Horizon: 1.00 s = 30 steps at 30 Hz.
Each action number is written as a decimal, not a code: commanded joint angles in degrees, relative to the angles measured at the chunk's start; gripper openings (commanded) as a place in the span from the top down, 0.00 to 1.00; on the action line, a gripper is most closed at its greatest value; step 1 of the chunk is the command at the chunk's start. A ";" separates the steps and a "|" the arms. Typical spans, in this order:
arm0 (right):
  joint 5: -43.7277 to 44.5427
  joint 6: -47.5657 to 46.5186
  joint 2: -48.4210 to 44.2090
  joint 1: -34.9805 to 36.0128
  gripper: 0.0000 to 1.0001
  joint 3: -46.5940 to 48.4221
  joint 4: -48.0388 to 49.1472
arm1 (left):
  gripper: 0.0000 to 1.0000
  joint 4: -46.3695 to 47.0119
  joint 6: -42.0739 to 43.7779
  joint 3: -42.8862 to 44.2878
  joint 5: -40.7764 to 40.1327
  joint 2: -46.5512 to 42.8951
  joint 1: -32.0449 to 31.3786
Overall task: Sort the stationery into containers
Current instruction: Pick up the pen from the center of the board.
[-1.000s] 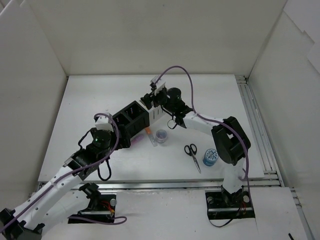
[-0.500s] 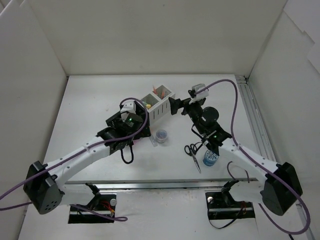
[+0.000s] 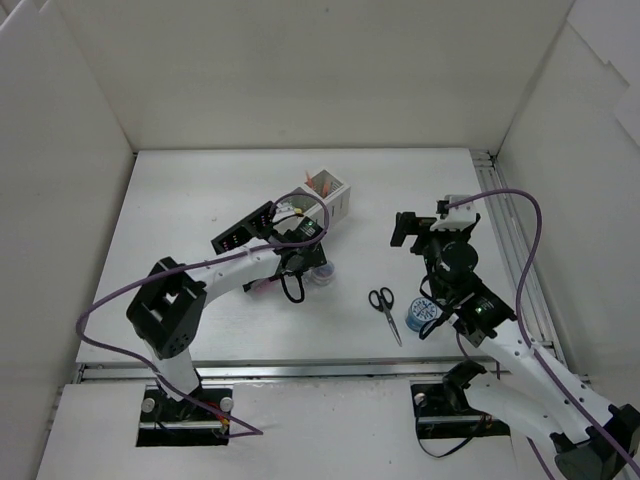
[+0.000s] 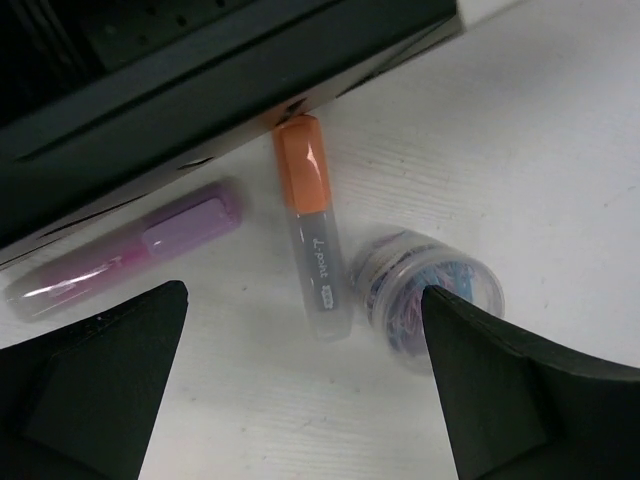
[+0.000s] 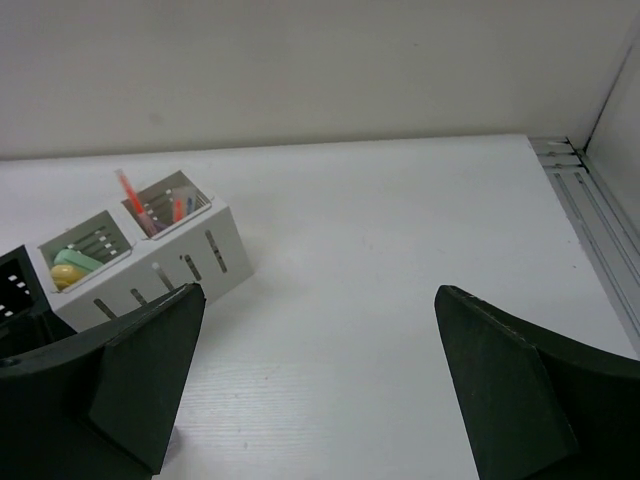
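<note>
- In the top view, the organiser is seen standing on the counter. Its white compartments form the right end, and its black end is partly covered by the left arm.
- The left claw is released, spread wide and empty. It hangs over the counter just in front of the organiser's black wall; this is made plain only by the left wrist view.
- Only in that view are an orange-capped marker and a purple marker clearly shown. Both lie on the counter: the orange cap meets the foot of the black wall, and the purple marker lies along that wall.
- A round tub of coloured clips stands just beside the orange-capped marker, on the side away from the purple marker.
- The right claw is released and empty. It is held to the right of the organiser, well apart from it.
- The contents of the white compartments are given clearly only by the right wrist view. A green eraser rests on a yellow item in the compartment next to the black ones. Orange-red pens stand leaning in the end compartment.
- The scissors and the blue tape roll are shown in the top view alone. They lie on the counter to the organiser's right and nearer the arm bases, well apart from it, with the roll just beside the scissors.
</note>
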 commanded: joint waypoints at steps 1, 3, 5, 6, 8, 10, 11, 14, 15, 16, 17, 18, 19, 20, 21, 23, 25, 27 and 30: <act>4.14 1.16 -1.04 -0.53 0.02 -0.31 -0.43 | 0.03 2.83 -2.16 3.07 4.75 3.37 1.98; 4.59 1.07 -1.66 -0.53 0.02 -0.14 -1.31 | 0.07 4.24 -1.80 3.68 6.95 5.83 2.59; 5.46 0.98 -1.92 -0.71 0.02 -0.22 -2.01 | 0.08 2.85 -2.76 5.52 5.65 7.77 2.59; 5.64 0.89 -2.10 -0.71 0.02 -0.40 -2.02 | 0.08 1.45 -3.90 6.57 5.20 8.13 2.59; 6.26 0.81 -2.01 -0.89 0.02 -0.49 -1.93 | 0.10 0.82 -4.79 6.76 4.06 9.00 2.59; 6.69 0.72 -1.57 -0.97 0.02 -0.49 -2.01 | 0.12 0.47 -6.10 6.85 3.71 9.62 2.59; 6.70 0.72 -1.48 -0.97 0.02 -0.40 -2.10 | 0.13 -0.57 -6.63 7.11 3.44 10.15 2.59; 6.79 0.28 -0.78 -1.06 0.02 -0.22 -2.19 | 0.14 -1.29 -8.04 7.02 2.92 10.76 2.59; 6.79 0.28 -0.34 -1.15 0.02 -0.14 -2.19 | 0.15 -1.55 -8.48 6.85 2.65 10.77 2.59; 7.05 0.10 -0.17 -0.97 0.02 -0.14 -2.10 | 0.16 -1.55 -9.18 6.76 2.39 10.85 2.59; 7.14 0.10 0.36 -0.97 0.02 -0.14 -2.02 | 0.18 -1.81 -9.62 6.76 2.04 10.94 2.59; 7.14 0.02 0.54 -1.06 0.02 -0.05 -2.02 | 0.19 -1.99 -9.89 6.50 1.95 10.94 2.59; 7.14 0.01 0.63 -1.06 0.02 -0.05 -2.02 | 0.20 -1.82 -10.15 6.41 1.86 11.12 2.59; 7.22 0.01 1.06 -1.06 0.02 0.04 -2.10 | 0.23 -1.82 -10.59 6.32 1.86 11.38 2.59; 7.14 0.01 1.07 -0.89 0.02 0.04 -2.02 | 0.25 -1.82 -10.50 6.32 1.86 11.56 2.59; 7.31 0.01 1.07 -1.15 0.02 0.04 -2.02 | 0.35 -2.16 -10.59 6.67 1.60 12.00 1.98; 7.75 -0.07 0.98 -0.97 0.02 -0.05 -1.93 | 0.45 -2.17 -10.24 6.85 1.51 12.08 1.27; 8.19 -0.16 0.63 -1.06 0.02 -0.14 -1.93 | 0.51 -2.17 -9.63 6.94 1.42 12.35 0.22; 9.16 -0.34 0.10 -1.06 0.02 -0.31 -2.02 | 0.61 -2.34 -9.27 6.85 2.21 12.96 0.22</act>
